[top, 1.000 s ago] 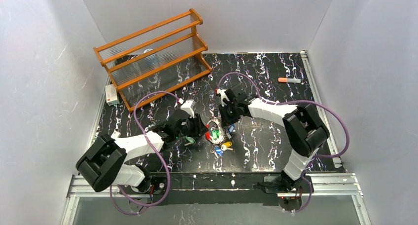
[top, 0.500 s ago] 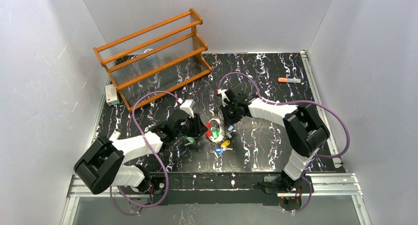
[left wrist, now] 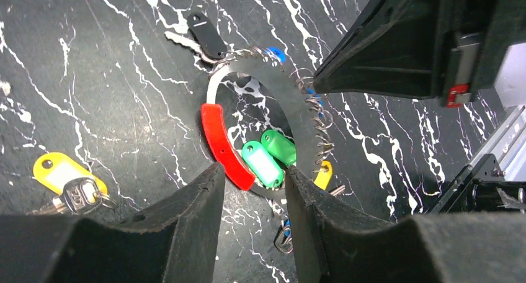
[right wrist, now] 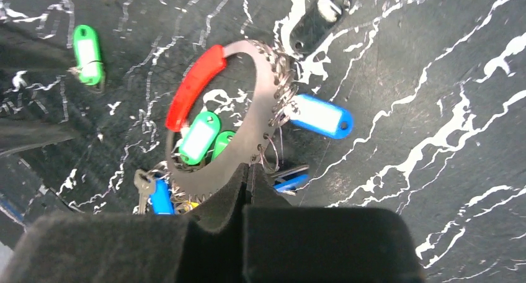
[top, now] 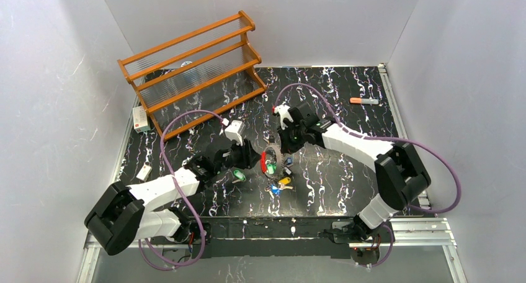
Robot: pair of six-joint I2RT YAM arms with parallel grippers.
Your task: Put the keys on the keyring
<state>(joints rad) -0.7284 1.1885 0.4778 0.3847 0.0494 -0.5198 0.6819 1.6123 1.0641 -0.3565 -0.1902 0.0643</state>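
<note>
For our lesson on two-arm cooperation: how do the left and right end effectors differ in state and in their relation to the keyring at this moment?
The left end effector has its jaws apart, while the right end effector is shut. The left end effector hovers just short of the red arc of the keyring, whereas the right end effector clamps the grey metal band. Both face the same keyring, from opposite sides.

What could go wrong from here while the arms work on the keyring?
The right gripper pinches only the thin edge of the keyring, so the ring may twist or slip out. The open fingers of the left gripper point from a short way off at the red section right beside the green tags; closing in on it might catch a tag instead.
</note>
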